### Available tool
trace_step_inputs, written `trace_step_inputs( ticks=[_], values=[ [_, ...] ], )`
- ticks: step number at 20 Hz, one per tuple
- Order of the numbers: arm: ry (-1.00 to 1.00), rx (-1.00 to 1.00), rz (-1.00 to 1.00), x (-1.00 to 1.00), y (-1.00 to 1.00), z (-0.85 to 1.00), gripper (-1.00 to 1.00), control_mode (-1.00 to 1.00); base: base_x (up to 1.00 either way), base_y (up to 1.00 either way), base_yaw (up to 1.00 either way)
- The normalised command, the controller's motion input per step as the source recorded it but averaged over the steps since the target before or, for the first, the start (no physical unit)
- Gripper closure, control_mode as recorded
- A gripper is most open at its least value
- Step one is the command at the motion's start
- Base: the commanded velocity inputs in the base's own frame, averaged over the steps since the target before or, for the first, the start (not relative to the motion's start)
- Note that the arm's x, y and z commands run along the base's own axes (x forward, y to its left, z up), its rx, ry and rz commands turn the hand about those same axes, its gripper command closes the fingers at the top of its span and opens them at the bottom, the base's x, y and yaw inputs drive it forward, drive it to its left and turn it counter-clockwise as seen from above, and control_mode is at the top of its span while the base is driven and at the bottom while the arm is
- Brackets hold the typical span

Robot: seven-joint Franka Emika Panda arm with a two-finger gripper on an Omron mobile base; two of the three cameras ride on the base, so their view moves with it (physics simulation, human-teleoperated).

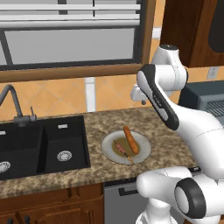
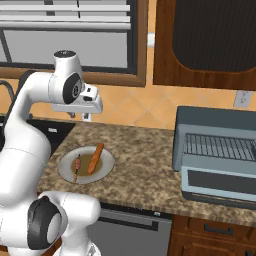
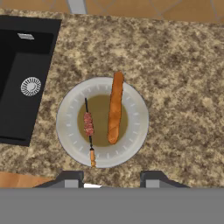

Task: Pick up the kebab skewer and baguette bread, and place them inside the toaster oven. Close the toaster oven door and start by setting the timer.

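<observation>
left base view: granite counter [image 1: 166,131] carrying a grey plate [image 1: 109,153]. on the plate, the baguette bread [image 1: 130,139] lies lengthwise, with the kebab skewer [image 1: 123,151] just beside it on the sink side, the two roughly parallel. black double sink [image 1: 41,146] to the left of the plate, with a dark faucet [image 1: 15,105] behind it. a window [image 1: 70,35] is above the backsplash. the white arm [image 1: 175,113] arches over the right of the counter. the toaster oven [image 1: 205,103] shows at the right edge, partly hidden by the arm.

right base view: toaster oven [image 2: 217,150] stands on the counter [image 2: 145,160], well apart from the plate [image 2: 67,172]. the toaster oven door [image 2: 220,186] is dropped open, and the wire rack [image 2: 220,146] shows inside. baguette bread [image 2: 96,158] and kebab skewer [image 2: 77,166] lie side by side on the plate. the tool [image 2: 87,117] hangs above the counter behind the plate, clear of both items; the spread of its fingers cannot be told from here.

hand view: looking straight down on the plate [image 3: 135,131]. baguette bread [image 3: 115,107] runs from the far rim down to the brown centre. kebab skewer [image 3: 89,129] lies beside it, not touching, its stick end reaching the near rim. sink [image 3: 22,78] at left, with a round drain [image 3: 30,86]. the two fingertips [image 3: 70,179] stand wide apart at the bottom, holding nothing, above the counter [image 3: 183,87].
</observation>
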Motion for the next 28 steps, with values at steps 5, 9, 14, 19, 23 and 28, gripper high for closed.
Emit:
trace_step_inputs(
  ticks=[5, 9, 14, 19, 23, 28],
  values=[
    [0.00, 0.00, 0.00, 0.00, 0.00, 0.00, -1.00, 1.00, 0.00, 0.00, 0.00],
    [0.00, 0.00, 0.00, 0.00, 0.00, 0.00, -1.00, 1.00, 0.01, 0.00, 0.00],
    [0.00, 0.00, 0.00, 0.00, 0.00, 0.00, -1.00, 1.00, 0.00, -0.53, 0.00],
    [0.00, 0.00, 0.00, 0.00, 0.00, 0.00, -1.00, 1.00, 0.00, -0.66, 0.00],
    [0.00, 0.00, 0.00, 0.00, 0.00, 0.00, -1.00, 1.00, 0.01, -0.61, 0.00],
    [0.00, 0.00, 0.00, 0.00, 0.00, 0.00, -1.00, 1.00, 0.02, -0.44, 0.00]
  ],
)
